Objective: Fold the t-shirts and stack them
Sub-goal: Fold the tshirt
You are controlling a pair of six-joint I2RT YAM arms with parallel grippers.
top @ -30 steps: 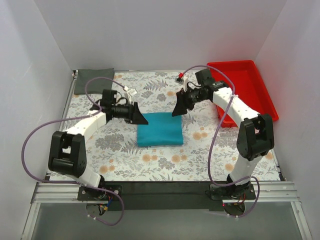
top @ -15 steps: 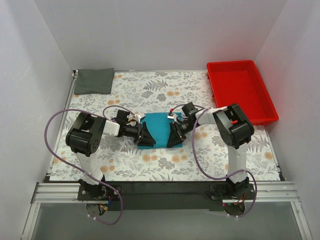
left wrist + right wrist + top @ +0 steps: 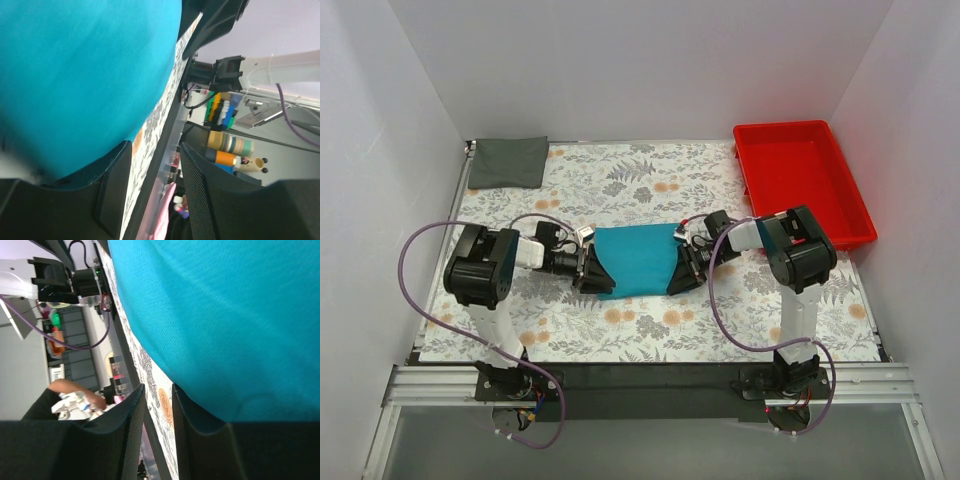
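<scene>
Top view: two folded t-shirts, soft flat rectangles: the teal t-shirt [image 3: 636, 260] at the middle of the table [image 3: 620, 185], the dark grey t-shirt [image 3: 508, 162] far left. One glossy red plastic tray [image 3: 790, 128] sits far right.
Left wrist: left jaws half open, empty, teal cloth against one.
Right wrist: right jaws narrowly apart, empty.

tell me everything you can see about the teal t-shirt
The teal t-shirt is folded into a flat, roughly square pad of soft, fine-knit plain cloth, lying on the floral tablecloth near the middle of the table. No sleeves or collar show. The left gripper is at its left edge and the right gripper at its right edge. In the wrist views the cloth lies against one finger of each, but a firm pinch can't be confirmed.
</scene>
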